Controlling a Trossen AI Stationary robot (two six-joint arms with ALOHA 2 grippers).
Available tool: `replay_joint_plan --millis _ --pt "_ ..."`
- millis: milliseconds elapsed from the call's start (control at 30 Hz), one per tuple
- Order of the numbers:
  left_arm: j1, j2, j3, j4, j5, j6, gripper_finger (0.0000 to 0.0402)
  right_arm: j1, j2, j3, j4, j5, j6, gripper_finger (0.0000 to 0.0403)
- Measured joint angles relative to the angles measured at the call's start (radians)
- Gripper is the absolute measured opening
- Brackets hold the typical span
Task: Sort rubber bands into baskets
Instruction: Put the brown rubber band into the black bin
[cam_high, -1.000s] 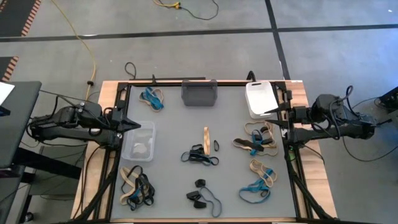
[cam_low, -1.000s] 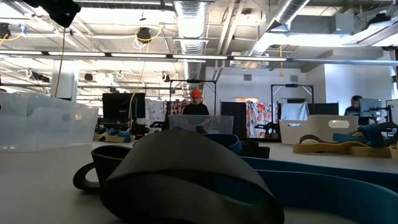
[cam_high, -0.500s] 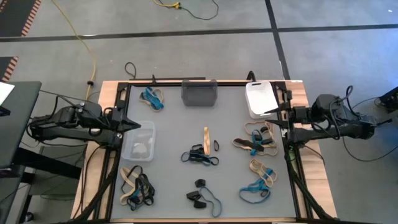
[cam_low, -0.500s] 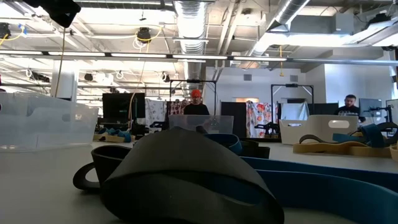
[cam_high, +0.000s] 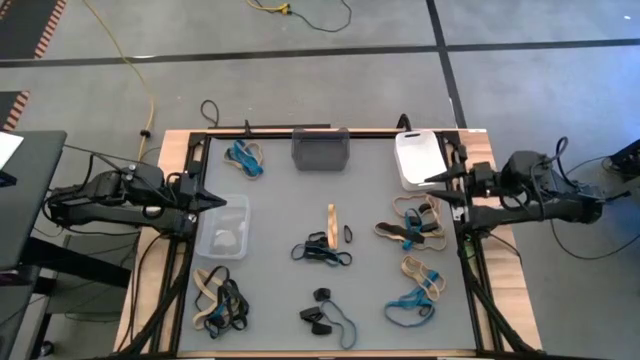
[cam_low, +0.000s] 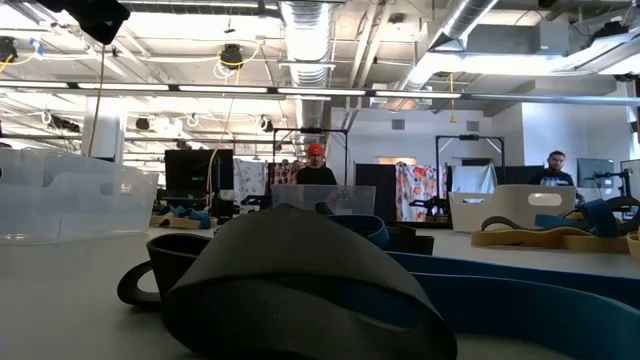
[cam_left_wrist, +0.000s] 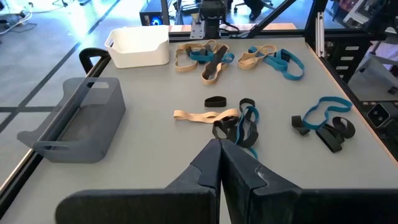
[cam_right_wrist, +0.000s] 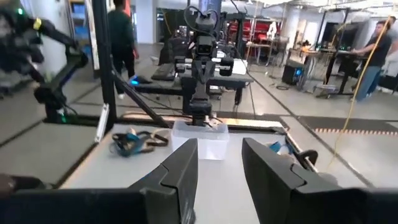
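Rubber bands in tan, black and blue lie in loose heaps on the grey table: far left, middle, right, near left, near right. The dark grey basket stands at the far edge, the white basket at the far right and the clear basket at the left. My left gripper hangs shut above the clear basket's far rim. My right gripper hangs open and empty at the right edge, by the white basket's near side.
A black frame runs around the table. A black and blue band lies right in front of the low camera. Bare table shows between the heaps, around. People stand in the room far behind the table.
My right gripper has rolled a little about its own pointing line while staying where it was; its fingers stay equally far apart. Nothing on the table has moved.
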Motion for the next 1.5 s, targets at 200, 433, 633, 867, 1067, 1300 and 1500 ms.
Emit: replay_joint_plan --millis 200,433,633,867,1067,1300,1500 --pt "0.000 0.000 0.000 0.000 0.000 0.000 0.0000 0.002 0.072 -0.024 0.366 -0.001 0.014 0.0154" --pt "0.000 0.000 0.000 0.000 0.000 0.000 0.0000 0.002 0.224 -0.015 1.072 -0.002 -0.094 0.0154" --pt "0.000 0.000 0.000 0.000 0.000 0.000 0.0000 0.002 0.330 0.213 0.831 -0.002 -0.187 0.0154" --pt "0.000 0.000 0.000 0.000 0.000 0.000 0.0000 0.002 0.544 0.646 -0.153 0.153 -0.190 0.0154" --pt "0.000 0.000 0.000 0.000 0.000 0.000 0.0000 -0.023 0.692 0.765 -0.871 0.340 -0.030 0.0154" --pt "0.000 0.000 0.000 0.000 0.000 0.000 0.0000 -0.027 0.727 0.526 -1.002 0.212 0.199 0.0154" --pt "0.000 0.000 0.000 0.000 0.000 0.000 0.0000 0.057 0.692 0.184 -0.504 0.082 0.158 0.0154"
